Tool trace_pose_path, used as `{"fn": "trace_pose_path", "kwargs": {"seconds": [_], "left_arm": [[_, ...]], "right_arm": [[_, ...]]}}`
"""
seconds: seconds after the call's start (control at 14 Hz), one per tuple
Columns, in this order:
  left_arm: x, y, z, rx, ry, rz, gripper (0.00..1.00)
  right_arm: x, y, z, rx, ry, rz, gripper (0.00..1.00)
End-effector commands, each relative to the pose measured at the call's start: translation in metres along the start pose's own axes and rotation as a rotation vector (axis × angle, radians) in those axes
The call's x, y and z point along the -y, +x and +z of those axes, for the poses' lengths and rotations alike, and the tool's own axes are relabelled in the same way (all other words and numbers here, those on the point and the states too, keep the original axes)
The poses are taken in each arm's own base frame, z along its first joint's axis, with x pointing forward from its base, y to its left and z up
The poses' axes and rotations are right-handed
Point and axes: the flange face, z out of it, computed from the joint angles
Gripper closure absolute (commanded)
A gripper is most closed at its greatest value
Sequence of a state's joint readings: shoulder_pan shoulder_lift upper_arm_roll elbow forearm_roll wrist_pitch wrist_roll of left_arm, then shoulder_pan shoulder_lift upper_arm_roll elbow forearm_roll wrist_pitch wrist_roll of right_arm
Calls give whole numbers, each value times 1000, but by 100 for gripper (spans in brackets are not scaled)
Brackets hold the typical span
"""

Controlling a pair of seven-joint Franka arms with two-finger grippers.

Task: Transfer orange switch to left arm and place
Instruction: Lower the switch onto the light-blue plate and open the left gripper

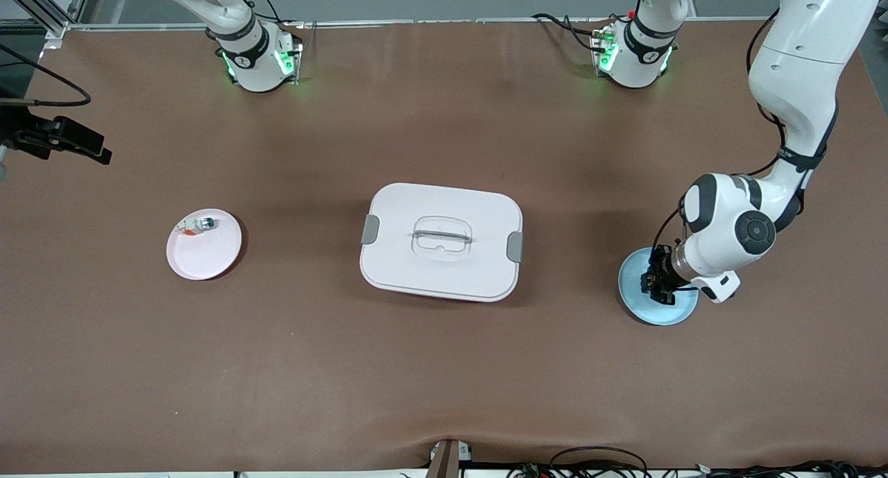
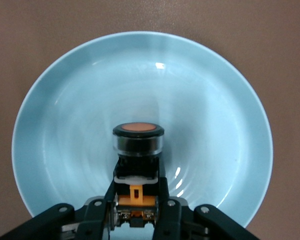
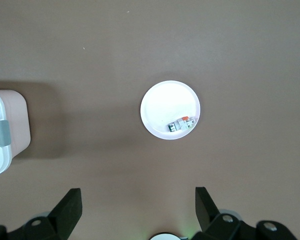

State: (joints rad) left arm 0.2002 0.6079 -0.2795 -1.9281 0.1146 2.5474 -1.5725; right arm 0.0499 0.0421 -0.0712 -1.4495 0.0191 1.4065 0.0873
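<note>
Honestly there wasn't any text I could actually read in these shots. The two arm bases (image 1: 260,58) had small light markings on their black collars, but they were too tiny to make out, and the white box (image 1: 441,241), both plates and the orange switch (image 2: 138,150) showed no legible labels, brands or numbers.
</note>
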Motion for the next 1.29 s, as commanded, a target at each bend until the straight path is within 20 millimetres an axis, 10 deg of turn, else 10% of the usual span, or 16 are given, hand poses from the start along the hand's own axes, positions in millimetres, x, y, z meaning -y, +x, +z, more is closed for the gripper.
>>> {"fn": "trace_pose_path", "kwargs": {"seconds": [0.0, 0.07, 0.14, 0.79, 1.21], "left_arm": [[-3, 2, 0, -37, -9, 22, 94], [-3, 2, 1, -38, -7, 26, 23], [-4, 2, 0, -38, -10, 24, 0], [-15, 6, -21, -46, -47, 1, 0], [-10, 12, -89, -52, -35, 114, 0]], "right_arm": [[-4, -8, -2, -16, 20, -8, 0], [-4, -7, -1, -13, 20, -8, 0], [-4, -7, 2, -10, 20, -8, 0], [-5, -30, 4, -55, 30, -12, 0], [-8, -34, 7, -35, 29, -7, 0]]}}
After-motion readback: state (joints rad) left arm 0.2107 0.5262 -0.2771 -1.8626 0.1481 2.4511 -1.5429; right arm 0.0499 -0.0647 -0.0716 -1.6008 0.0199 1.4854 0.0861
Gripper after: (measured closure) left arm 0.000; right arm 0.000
